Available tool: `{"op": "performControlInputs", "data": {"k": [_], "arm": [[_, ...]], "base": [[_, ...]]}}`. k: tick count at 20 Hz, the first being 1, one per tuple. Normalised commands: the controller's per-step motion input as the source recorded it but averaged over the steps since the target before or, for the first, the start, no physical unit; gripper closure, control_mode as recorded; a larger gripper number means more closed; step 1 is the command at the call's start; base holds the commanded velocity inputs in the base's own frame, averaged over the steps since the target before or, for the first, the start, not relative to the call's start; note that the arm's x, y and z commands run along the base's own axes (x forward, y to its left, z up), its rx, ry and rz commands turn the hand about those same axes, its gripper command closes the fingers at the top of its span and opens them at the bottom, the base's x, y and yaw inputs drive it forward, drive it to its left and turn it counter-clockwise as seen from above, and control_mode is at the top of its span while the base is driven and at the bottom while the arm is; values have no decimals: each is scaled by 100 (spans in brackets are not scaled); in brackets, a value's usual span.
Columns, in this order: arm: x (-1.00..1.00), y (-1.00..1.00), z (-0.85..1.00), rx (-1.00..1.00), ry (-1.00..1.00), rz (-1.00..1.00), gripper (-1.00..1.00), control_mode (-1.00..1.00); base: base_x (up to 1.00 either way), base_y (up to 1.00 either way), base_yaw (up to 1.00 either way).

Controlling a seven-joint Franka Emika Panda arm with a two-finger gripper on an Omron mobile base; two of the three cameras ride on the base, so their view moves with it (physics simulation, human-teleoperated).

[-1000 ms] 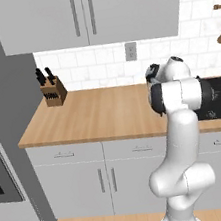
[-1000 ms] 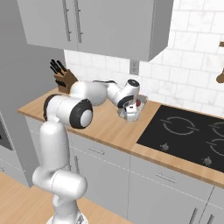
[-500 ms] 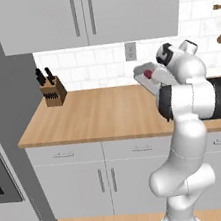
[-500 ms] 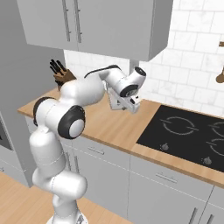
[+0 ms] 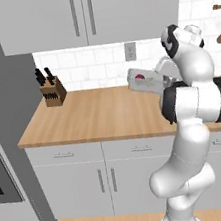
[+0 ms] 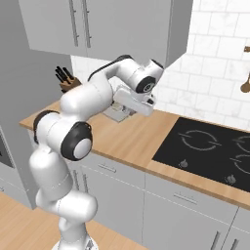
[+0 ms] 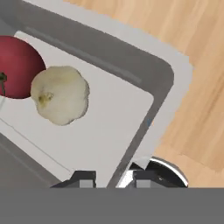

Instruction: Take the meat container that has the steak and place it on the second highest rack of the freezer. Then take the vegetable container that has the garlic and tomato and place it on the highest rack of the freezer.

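The gripper [image 7: 114,175] is clamped on the wall of the vegetable container [image 5: 147,81], one fingertip inside the tray and one outside at 6 o'clock in the hand view, and the tray hangs in the air above the wooden counter [image 5: 98,115], carried tilted in front of the tiled wall. Inside it lie the tomato [image 7: 17,66] at 9 o'clock and the garlic [image 7: 60,94], touching it at its 4 o'clock.

Judging by this, the second half of the task is under way: the tray is lifted but not yet at the freezer. Carrying it there and setting it on the highest rack is left. Whether the meat tray already sits on its rack I cannot tell (neither it nor the open freezer shelves can be made out here).

Counted: one tray, one tomato, one garlic bulb, one knife block [image 5: 52,88] at 9 o'clock of the tray, one black cooktop [image 6: 205,149].
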Motion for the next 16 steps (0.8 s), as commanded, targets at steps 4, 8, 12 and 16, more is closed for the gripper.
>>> {"op": "performControlInputs", "data": {"k": [4,8,12,16], "arm": [[-77,69,4,-17,-25,14,100,-100],[-88,74,-16,-19,-31,-3,100,-100],[-68,58,-4,-12,-29,-15,100,-100],[-40,25,0,-3,-15,-34,100,-100]], "base": [[0,0,0],[0,0,0],[0,0,0],[0,0,0]]}}
